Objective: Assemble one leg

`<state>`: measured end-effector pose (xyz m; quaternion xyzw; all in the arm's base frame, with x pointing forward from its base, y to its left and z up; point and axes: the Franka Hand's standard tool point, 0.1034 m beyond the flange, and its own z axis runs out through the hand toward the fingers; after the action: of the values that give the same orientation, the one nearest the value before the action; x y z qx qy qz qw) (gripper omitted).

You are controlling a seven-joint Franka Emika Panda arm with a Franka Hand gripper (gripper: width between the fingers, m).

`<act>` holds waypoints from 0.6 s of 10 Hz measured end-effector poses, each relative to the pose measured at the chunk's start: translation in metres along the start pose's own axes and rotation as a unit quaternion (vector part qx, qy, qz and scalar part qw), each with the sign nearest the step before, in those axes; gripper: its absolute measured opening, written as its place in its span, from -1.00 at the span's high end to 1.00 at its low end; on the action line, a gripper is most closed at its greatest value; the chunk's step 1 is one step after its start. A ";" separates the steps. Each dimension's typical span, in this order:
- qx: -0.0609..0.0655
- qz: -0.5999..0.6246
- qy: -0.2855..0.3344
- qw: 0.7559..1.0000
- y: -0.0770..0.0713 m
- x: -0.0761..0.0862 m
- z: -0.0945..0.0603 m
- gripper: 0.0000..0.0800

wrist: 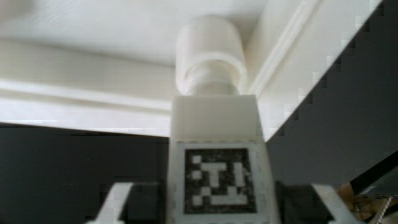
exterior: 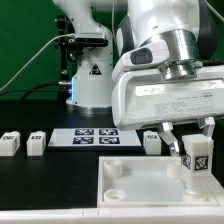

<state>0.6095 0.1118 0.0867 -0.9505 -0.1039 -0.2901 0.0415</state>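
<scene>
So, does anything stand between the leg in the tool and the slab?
Nothing visible does. The tool holds the leg upright over the slab; the spare legs lie apart, beside the marker board.

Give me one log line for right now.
gripper: shut on leg | leg: upright over white slab, exterior view's right | seating: cannot tell

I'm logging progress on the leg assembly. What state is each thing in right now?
Held leg: upright, clamped between the jaws, over the white slab; whether it touches the slab is unclear.
Jaws: shut on the held leg.
White slab: lying flat; its near socket is empty.
Loose legs: resting on the table, untouched.
Marker board: flat on the table.
</scene>
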 end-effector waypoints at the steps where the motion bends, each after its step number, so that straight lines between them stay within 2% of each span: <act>1: 0.000 0.000 -0.001 1.000 0.000 -0.001 0.000 0.27; 4: 0.001 0.002 -0.006 1.000 0.000 -0.005 0.006 0.27; 6: 0.000 0.003 0.004 1.000 0.000 0.000 0.010 0.27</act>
<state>0.6148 0.1129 0.0781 -0.9496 -0.1009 -0.2938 0.0429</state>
